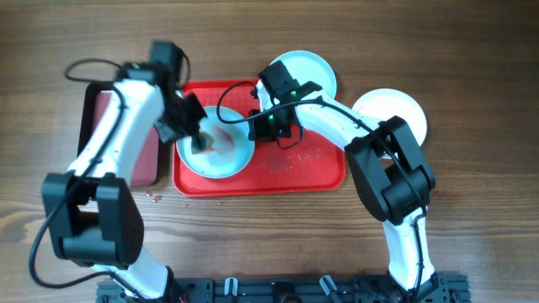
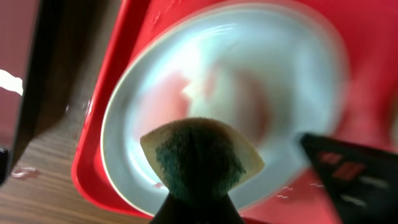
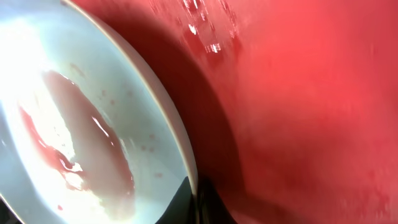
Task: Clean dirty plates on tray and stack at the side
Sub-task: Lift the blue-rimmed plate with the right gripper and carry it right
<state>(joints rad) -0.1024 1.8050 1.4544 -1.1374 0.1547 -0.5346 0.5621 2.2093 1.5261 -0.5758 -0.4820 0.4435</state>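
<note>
Ok so the blue plate [image 1: 223,160] getting scrubbed sits at the left end of the red tray [image 1: 320,172], about the middle of the overhead shot. The left jaws are clamped tight on a sponge [image 2: 199,158], yellow with a green scrubby face, held above the left part of the plate. The left wrist view is all smeary, so my guess is it's moving fast.

The right jaws are nearly closed, pinching the plate's right rim [image 3: 180,146]. That looks like the whole point: pin the plate so it doesn't skate around the wet-looking tray when the sponge leans on it.

There's a pinkish-red smear [image 3: 93,149] across the plate, so I'd say this one isn't clean yet.

Only one of the other two is fully off the tray. A second blue plate [image 1: 316,71] lies across the tray's top edge, and a white plate [image 1: 392,114] is on the table [image 1: 472,50] toward the right. They're apart, not stacked. A darker maroon tray [image 1: 150,164] lies at the left, under the left arm.
</note>
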